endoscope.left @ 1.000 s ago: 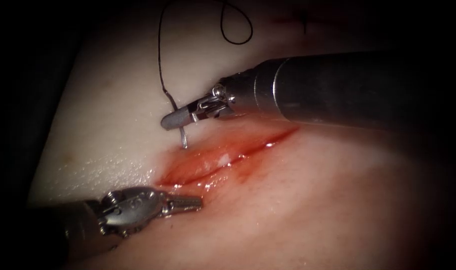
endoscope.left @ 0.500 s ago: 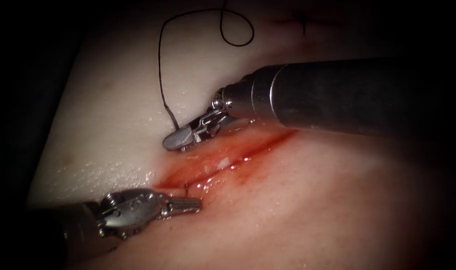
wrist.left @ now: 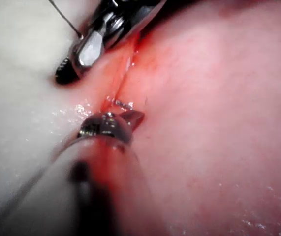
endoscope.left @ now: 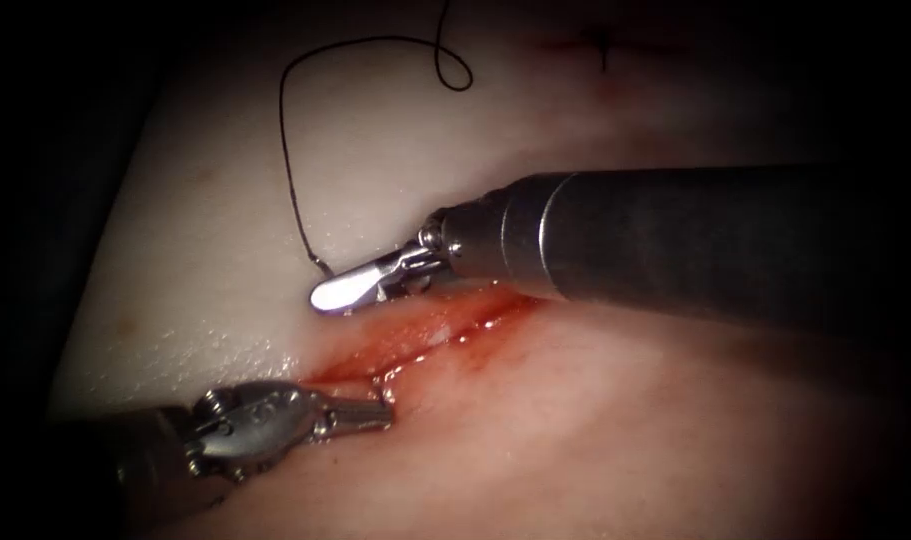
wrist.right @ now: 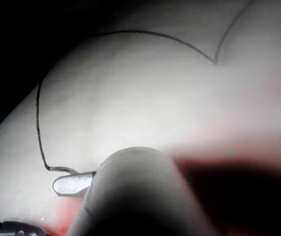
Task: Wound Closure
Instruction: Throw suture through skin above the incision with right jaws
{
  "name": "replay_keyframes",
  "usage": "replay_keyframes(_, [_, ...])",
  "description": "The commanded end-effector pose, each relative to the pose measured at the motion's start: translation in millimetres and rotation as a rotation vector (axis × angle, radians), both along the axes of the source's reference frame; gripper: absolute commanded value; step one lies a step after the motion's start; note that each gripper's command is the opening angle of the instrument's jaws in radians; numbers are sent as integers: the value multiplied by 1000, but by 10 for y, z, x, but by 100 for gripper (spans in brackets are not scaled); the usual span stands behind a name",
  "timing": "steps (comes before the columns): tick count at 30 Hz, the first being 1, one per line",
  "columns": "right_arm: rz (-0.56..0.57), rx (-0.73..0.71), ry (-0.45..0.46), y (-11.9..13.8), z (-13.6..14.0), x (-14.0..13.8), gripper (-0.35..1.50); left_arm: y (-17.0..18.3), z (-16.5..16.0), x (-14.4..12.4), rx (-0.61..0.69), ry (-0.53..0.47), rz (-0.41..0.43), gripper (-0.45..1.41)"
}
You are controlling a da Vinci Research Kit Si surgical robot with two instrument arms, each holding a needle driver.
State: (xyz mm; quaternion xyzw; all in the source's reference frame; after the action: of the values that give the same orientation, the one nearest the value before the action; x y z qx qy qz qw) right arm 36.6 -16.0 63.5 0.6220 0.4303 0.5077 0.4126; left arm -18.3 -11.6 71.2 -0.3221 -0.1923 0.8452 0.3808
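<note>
Steel is the matter here: the right arm's slim silver needle driver (endoscope.left: 325,292), on its thick dark shaft from the right, lies low on the pale, fatty slab of tissue (endoscope.left: 205,210), on the far-left side of the long red cut (endoscope.left: 405,345). Its jaws look clenched, seemingly on the tail end of the thin curved steel needle, because the fine black thread (endoscope.left: 287,170) runs down from a loop at the far edge and ends right at the jaw tip; the right wrist view shows the same thread (wrist.right: 38,123) bending in to meet that bright jaw (wrist.right: 64,185). Most of the needle's curve cannot be seen and is judged to sit inside the tissue under the cut. In the left wrist view a small glinting sliver (wrist.left: 124,103) stands at the near-right lip of the cut and is probably the needle's point, though it is too small to be sure. The left arm's stubby silver needle driver (endoscope.left: 380,415) rests at the near left end of the cut, its jaws apparently closed and grasping nothing, pointing right along the cut. That sliver lies just far of those jaws (wrist.left: 133,118), nearly touching, so the left arm is plainly the nearer one. Wet red fluid (endoscope.left: 480,322) shines along the cut between the two tools
</note>
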Motion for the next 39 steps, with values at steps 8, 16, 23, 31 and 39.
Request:
replay_keyframes(8, [173,-583,-69,44,16,-9,121,-3,2,-5,-1,-6,6,-37])
replay_keyframes(16, [156,-890,-114,63,5,-13,125,-3,1,-6,0,-8,6,-37])
replay_keyframes(23, [182,-1021,-143,77,-4,-16,121,-4,1,-6,2,-10,7,-37])
replay_keyframes(31, [208,-1084,-203,96,-13,-20,116,-5,0,-6,3,-12,8,-37])
replay_keyframes(39, [189,-1104,-207,92,-10,-16,96,-6,-1,-6,4,-11,8,-37])
